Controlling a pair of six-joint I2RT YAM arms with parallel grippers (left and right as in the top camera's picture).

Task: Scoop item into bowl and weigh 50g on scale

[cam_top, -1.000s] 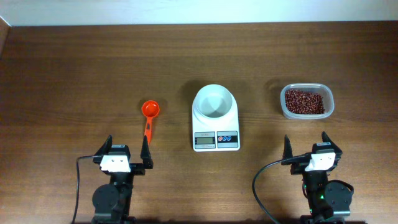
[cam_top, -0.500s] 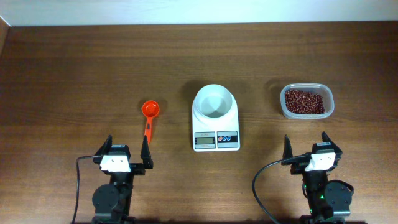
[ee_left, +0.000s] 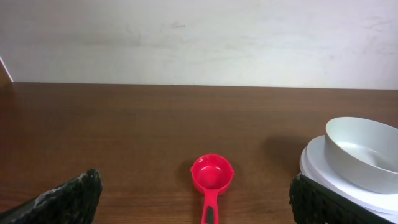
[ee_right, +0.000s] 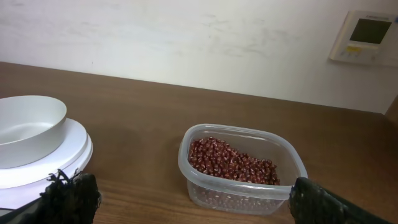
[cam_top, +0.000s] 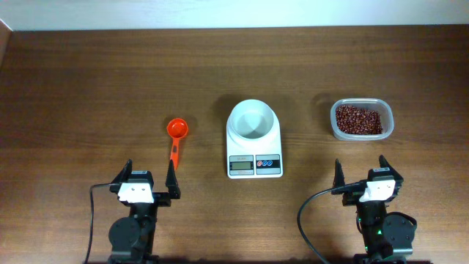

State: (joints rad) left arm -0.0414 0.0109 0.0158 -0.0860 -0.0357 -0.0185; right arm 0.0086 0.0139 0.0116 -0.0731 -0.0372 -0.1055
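The item, small dark red-brown beans [cam_top: 359,119] [ee_right: 231,160], fills a clear plastic container [cam_top: 389,122] [ee_right: 249,193] at the right. The white bowl [cam_top: 253,121] [ee_left: 364,152] [ee_right: 28,127] stands empty on the white scale [cam_top: 254,165] [ee_left: 318,169] [ee_right: 71,155] at the table's middle. An orange-red scoop [cam_top: 176,133] [ee_left: 211,173] lies left of the scale, cup away from me. My left gripper [cam_top: 150,170] [ee_left: 194,198] is open just short of the scoop's handle. My right gripper [cam_top: 360,167] [ee_right: 191,190] is open, a little short of the container. Neither holds anything.
A pale wall runs along the table's far edge [cam_top: 234,29]. A small white panel [ee_right: 367,34] hangs on it at the far right. Black cables [cam_top: 91,213] [cam_top: 302,220] curve beside each arm's base.
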